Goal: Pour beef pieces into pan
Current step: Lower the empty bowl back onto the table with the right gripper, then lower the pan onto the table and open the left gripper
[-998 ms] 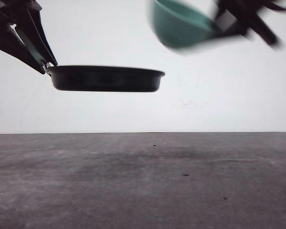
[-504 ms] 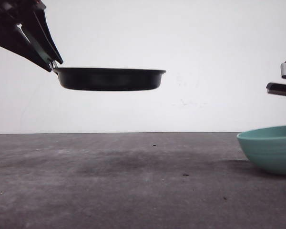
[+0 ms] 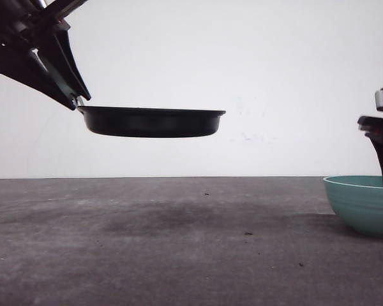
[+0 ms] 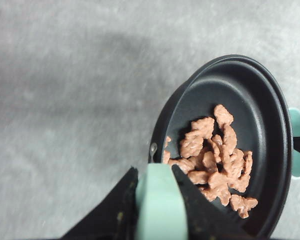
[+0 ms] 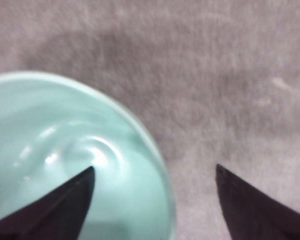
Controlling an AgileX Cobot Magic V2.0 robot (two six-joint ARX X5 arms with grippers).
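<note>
1. The left gripper (image 4: 155,210) has its jaws clamped on the mint handle (image 4: 159,205), holding the pan (image 3: 151,121) level above the tabletop (image 3: 179,255) so nothing spills
2. The beef pieces (image 4: 215,157) lie in the pan just beyond those jaws
3. The right gripper (image 5: 152,197) has its jaws apart astride the rim of the emptied bowl (image 5: 65,165), which rests on the tabletop

Beef pieces (image 4: 216,161) heaped in the black pan (image 4: 270,115), its mint-green handle (image 4: 159,205) between the left gripper's (image 4: 157,210) fingers (image 4: 120,210).

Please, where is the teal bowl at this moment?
In the front view the teal bowl stands on the grey table at the far right, under the right gripper, whose open fingers straddle its rim. The lifted pan is away to its left.
</note>
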